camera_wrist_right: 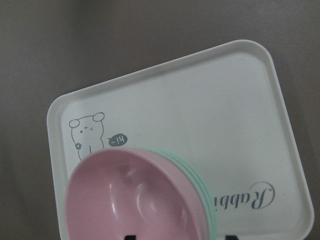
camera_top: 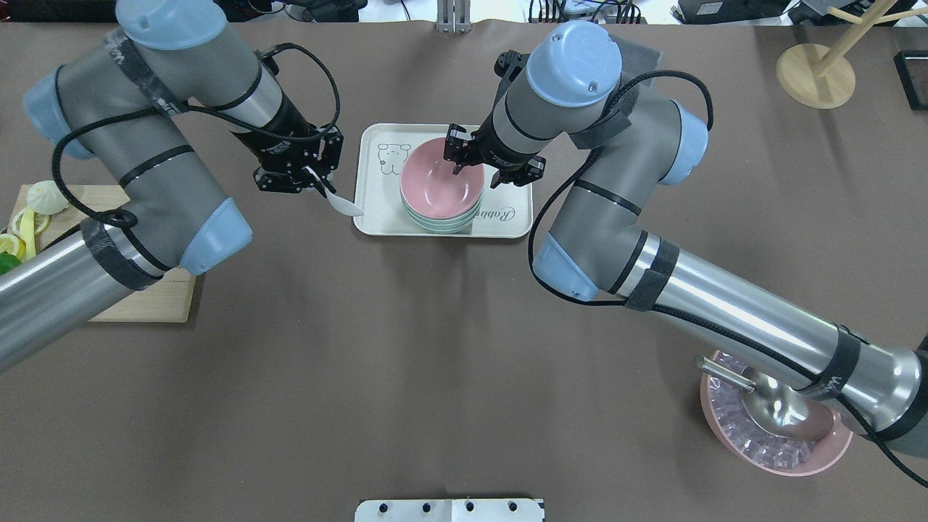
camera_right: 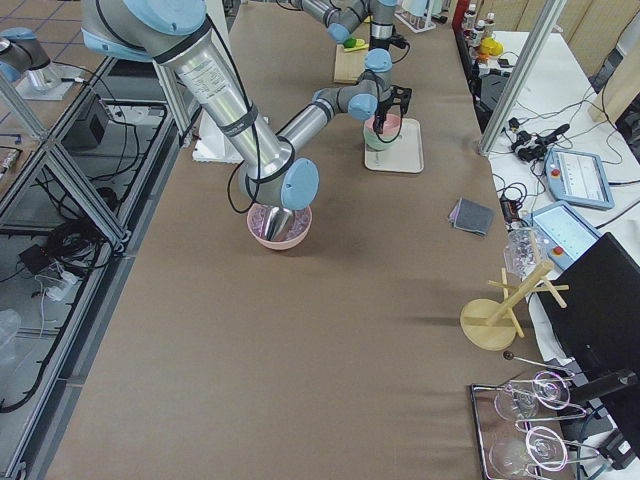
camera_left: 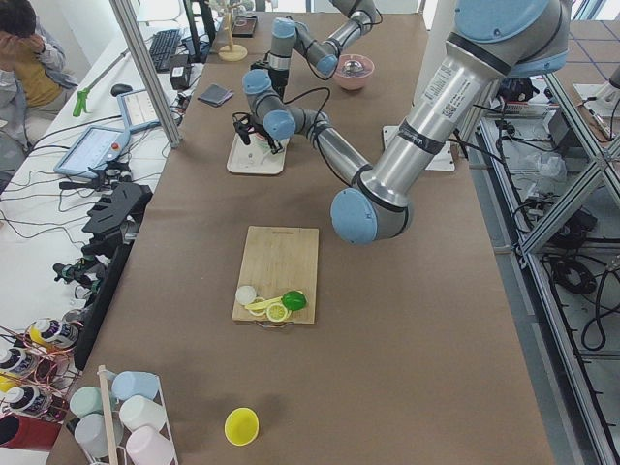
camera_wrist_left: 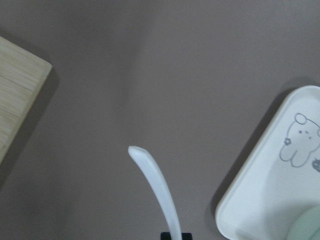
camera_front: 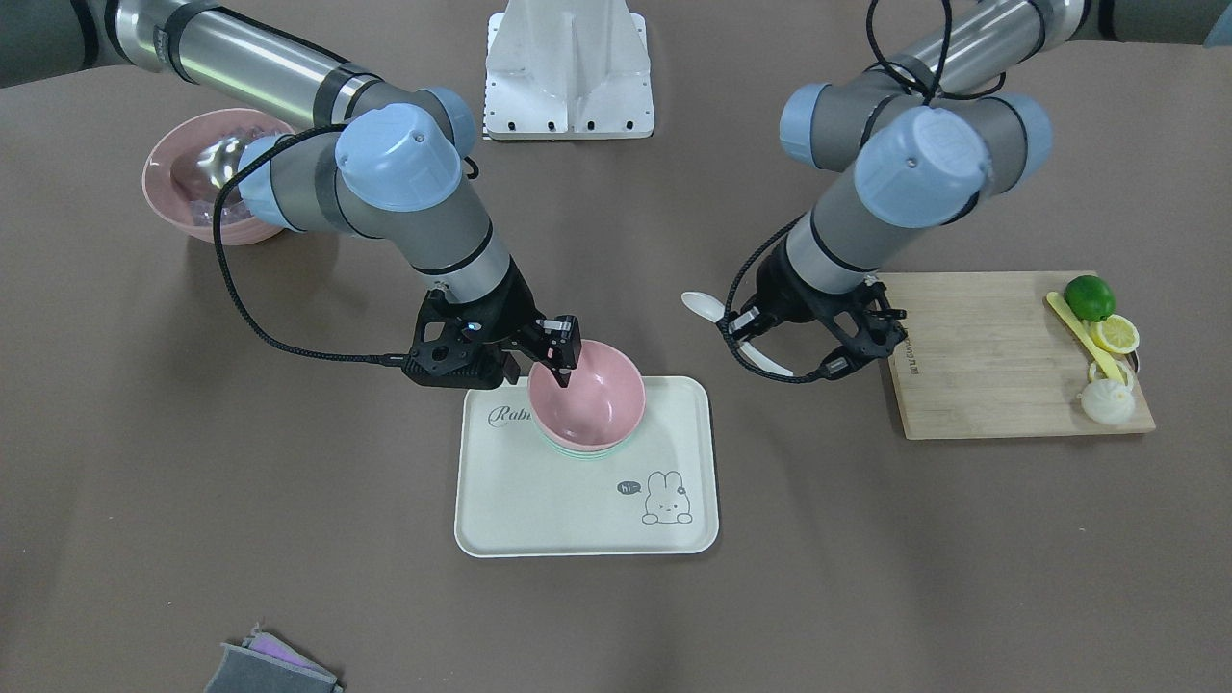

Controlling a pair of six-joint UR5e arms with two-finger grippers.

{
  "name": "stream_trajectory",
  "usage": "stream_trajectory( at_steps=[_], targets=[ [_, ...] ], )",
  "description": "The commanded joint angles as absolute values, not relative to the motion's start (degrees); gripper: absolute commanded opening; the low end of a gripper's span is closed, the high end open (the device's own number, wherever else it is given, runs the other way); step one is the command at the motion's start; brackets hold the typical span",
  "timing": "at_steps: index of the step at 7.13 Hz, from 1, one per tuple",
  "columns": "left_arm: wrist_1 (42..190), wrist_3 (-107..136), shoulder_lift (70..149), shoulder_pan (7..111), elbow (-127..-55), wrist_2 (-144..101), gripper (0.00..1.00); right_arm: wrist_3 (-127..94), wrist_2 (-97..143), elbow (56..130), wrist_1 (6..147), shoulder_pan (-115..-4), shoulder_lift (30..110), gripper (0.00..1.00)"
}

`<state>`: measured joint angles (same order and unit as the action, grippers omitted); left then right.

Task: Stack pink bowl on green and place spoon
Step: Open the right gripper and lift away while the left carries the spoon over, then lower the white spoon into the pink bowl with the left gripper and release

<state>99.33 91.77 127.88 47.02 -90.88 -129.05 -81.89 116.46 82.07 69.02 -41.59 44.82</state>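
Bowls are sitting stacked, pink bowl inside green bowls, below the right tool, which is standing open; left tool is gripping the spoon.

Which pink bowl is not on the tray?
The pink bowl under the right arm, holding clear cubes and a metal scoop; the stacked pink bowl sits on the green bowls on the tray.

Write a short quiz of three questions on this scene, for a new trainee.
1. True or false: the pink bowl sits nested on the green bowls.
2. Which arm holds the white spoon? A) left B) right
3. Fill in: the bowls stand on the white ____.
Key: 1 true; 2 A, in the left gripper; 3 tray.
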Motion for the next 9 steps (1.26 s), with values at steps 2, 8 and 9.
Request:
stream_trajectory(
  at_steps=[2, 8, 9],
  targets=[
    [110.5, 99.2, 135.3, 45.1, -81.7, -125.2, 0.00, -70.0, 138.3, 90.4, 68.4, -58.0, 58.7, 1.00],
    [122.5, 101.0, 138.3, 41.7, -75.0, -116.9, 0.44, -60.2, 143.7, 91.3, 68.4, -65.7, 66.2, 1.00],
    [122.5, 100.6, 138.3, 41.6, -75.0, -116.4, 0.97, -60.1, 143.6, 91.2, 68.3, -65.7, 66.5, 1.00]
  ],
)
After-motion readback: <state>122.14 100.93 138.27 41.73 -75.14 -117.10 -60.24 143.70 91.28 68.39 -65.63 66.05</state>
